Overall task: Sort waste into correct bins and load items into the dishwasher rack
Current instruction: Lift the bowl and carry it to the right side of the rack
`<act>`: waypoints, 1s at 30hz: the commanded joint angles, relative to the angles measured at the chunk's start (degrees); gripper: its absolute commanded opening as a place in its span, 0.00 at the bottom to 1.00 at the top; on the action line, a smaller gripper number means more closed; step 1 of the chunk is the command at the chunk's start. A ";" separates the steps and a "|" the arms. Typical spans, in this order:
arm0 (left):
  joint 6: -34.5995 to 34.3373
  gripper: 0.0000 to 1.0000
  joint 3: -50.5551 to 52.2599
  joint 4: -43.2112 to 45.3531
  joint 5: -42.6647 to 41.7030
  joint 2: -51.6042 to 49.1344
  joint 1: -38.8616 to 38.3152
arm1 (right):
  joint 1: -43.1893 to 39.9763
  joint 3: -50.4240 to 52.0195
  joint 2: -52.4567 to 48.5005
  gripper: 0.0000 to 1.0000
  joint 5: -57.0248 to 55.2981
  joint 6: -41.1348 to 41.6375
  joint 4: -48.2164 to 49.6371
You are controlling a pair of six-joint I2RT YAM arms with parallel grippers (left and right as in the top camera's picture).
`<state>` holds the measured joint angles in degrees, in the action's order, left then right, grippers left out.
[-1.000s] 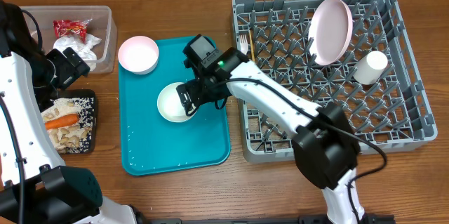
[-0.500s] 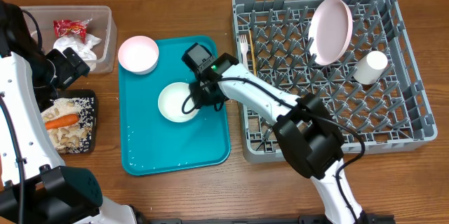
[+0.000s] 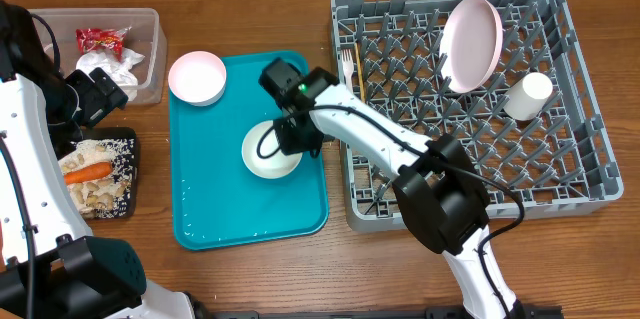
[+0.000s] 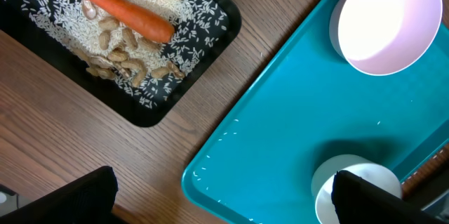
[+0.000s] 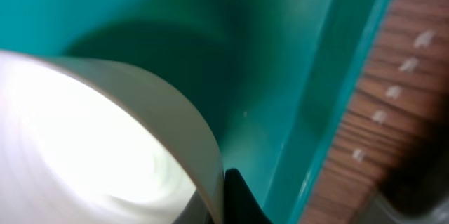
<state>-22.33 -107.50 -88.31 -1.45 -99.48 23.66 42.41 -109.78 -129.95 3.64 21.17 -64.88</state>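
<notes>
My right gripper [image 3: 287,140] is shut on the right rim of a small white bowl [image 3: 264,156] that sits on the teal tray [image 3: 215,199]. In the right wrist view the bowl's wall [image 5: 105,126] fills the left side, with a dark finger [image 5: 238,199] pressed against its outside. A pinkish bowl [image 3: 196,77] rests on the tray's far left corner. My left gripper [image 3: 97,97] hangs open over the table by the bins; its fingers [image 4: 81,196] stand wide apart with nothing between them. The grey dishwasher rack [image 3: 580,174] holds a plate [image 3: 472,44], a cup [image 3: 528,96] and a fork [image 3: 346,64].
The clear tub [image 3: 150,54] at the far left holds a red wrapper [image 3: 100,39] and a white napkin [image 3: 112,67]. The black tray [image 4: 151,108] in front of it carries a carrot [image 4: 116,10], rice and beige scraps. A few rice grains lie on the teal tray [image 4: 280,112].
My right gripper has gone from open to shut on the white bowl's rim, and the bowl has slid to the right and nearer the tray's front. The left arm has not moved.
</notes>
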 commanded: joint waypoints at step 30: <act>0.66 1.00 -0.33 0.11 0.39 0.35 0.22 | -24.13 -4.04 30.10 0.04 -54.21 16.63 -32.17</act>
<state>-22.31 -107.50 -88.33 -1.43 -99.50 23.66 22.31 -119.11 -105.45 -44.23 33.89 -96.84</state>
